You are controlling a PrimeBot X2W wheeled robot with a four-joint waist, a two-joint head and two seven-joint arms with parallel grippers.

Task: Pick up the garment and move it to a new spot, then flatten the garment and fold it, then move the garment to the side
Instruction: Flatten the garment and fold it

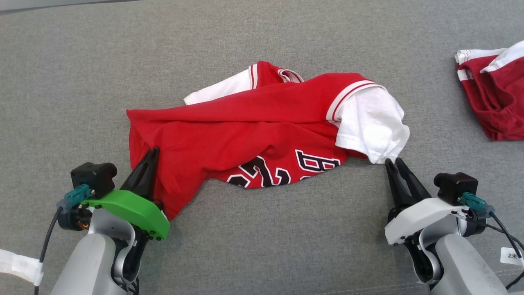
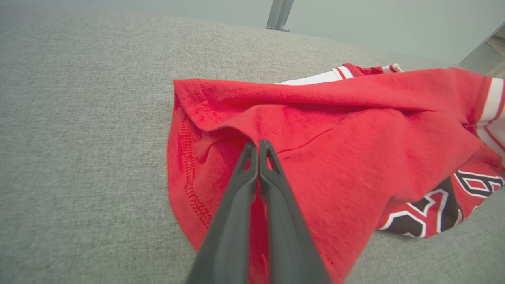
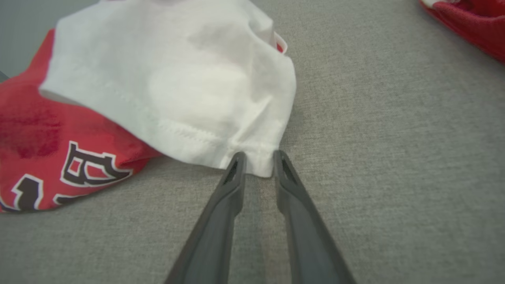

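Note:
A red jersey [image 1: 262, 123] with white sleeves and black lettering lies crumpled on the grey cloth surface [image 1: 262, 246]. My left gripper [image 1: 153, 150] rests on its lower left part. In the left wrist view this gripper [image 2: 258, 144] is shut, its tips pinching a ridge of the red fabric [image 2: 355, 138]. My right gripper [image 1: 393, 162] sits just below the right white sleeve. Seen from the right wrist, it [image 3: 258, 156] stands slightly open, with the hem corner of the white sleeve [image 3: 165, 79] at its tips.
A second, darker red and white garment [image 1: 495, 98] lies bunched at the far right edge, also seen as a red cloth [image 3: 473, 27] in the right wrist view. A metal post [image 2: 279, 15] rises beyond the surface's far edge.

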